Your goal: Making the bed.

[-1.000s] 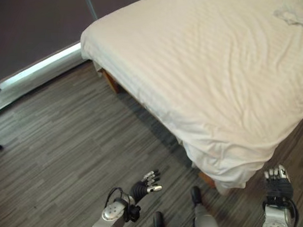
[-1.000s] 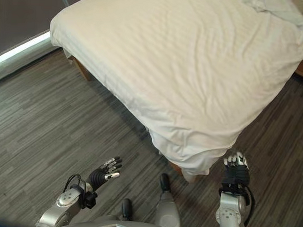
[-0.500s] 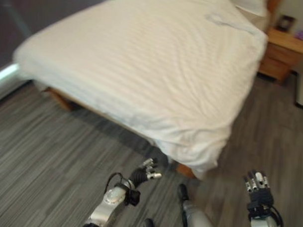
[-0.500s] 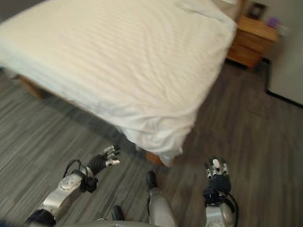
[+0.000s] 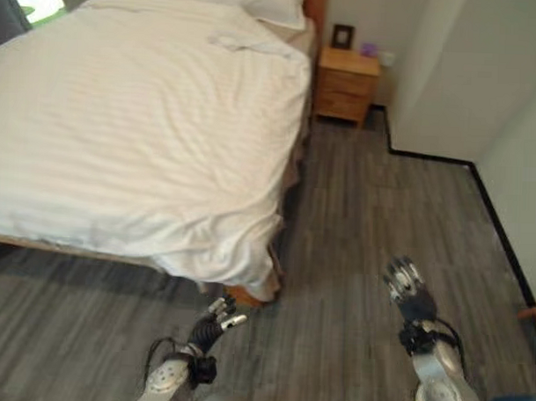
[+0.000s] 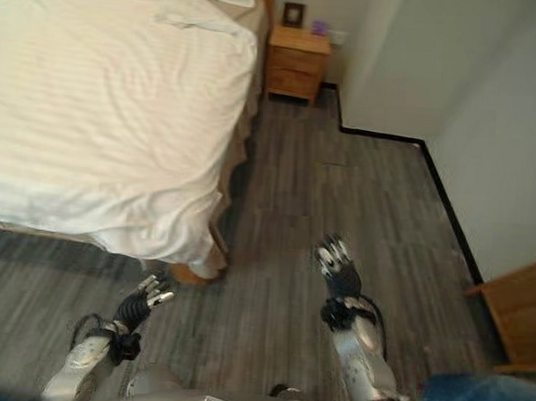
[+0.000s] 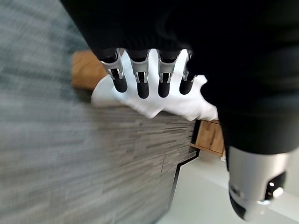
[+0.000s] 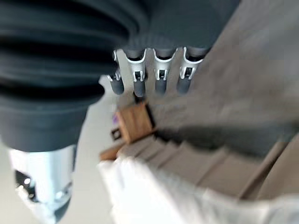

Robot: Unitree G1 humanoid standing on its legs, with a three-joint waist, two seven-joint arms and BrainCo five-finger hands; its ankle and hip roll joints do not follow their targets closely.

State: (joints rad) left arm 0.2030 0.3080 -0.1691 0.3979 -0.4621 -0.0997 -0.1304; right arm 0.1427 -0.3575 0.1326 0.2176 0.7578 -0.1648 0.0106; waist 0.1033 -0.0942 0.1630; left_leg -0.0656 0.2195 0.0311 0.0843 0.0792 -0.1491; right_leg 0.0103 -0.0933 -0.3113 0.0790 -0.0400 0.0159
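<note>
Bed point(image 5: 139, 117) sits ahead-left, duvet point(image 5: 213, 251) drooping at the near corner. I judge this the approach step. Left hand point(image 5: 215, 317) and right hand point(image 5: 406, 289) hang over floor, fingers relaxed, empty. Next: close in, grab that corner. Eye views show nightstand point(image 6: 299, 61); left wrist view shows the corner up close.

Lighting: even daylight brightening the white bed point(image 5: 138, 126); soft shadow spreading over the floor point(image 5: 364, 221) under its near edge.

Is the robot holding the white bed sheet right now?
No: the left hand and right hand hang open over the floor, apart from the white sheet.
</note>
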